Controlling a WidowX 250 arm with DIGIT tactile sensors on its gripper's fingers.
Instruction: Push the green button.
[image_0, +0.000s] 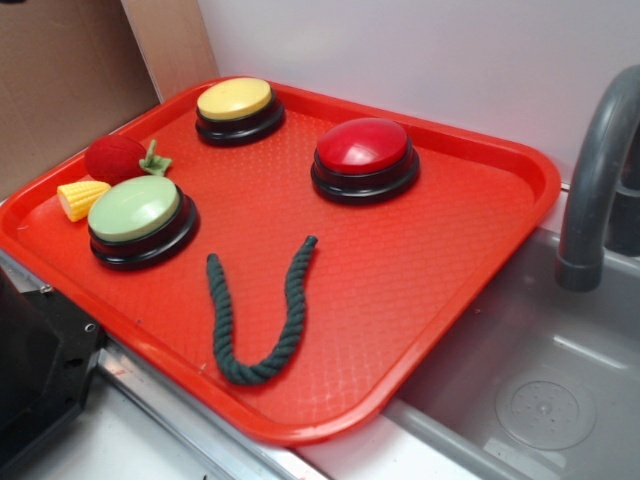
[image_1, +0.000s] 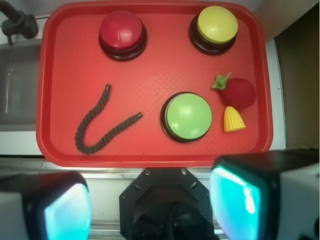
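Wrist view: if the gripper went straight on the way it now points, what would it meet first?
Probably the near rim of the red plastic tray, with the round pale green domed button just beyond it. The gripper is open, its fingers wide apart; depth is unclear, so this is a guess.

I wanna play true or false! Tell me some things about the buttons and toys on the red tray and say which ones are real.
1. The green button sits next to the toy corn. True.
2. The gripper is pressing the green button. False: it is off the red tray, not touching any button.
3. The rope is curved like a U. True.
4. The rope lies on top of the red button. False: it lies apart on the tray.
5. The yellow button is on the tray. True.
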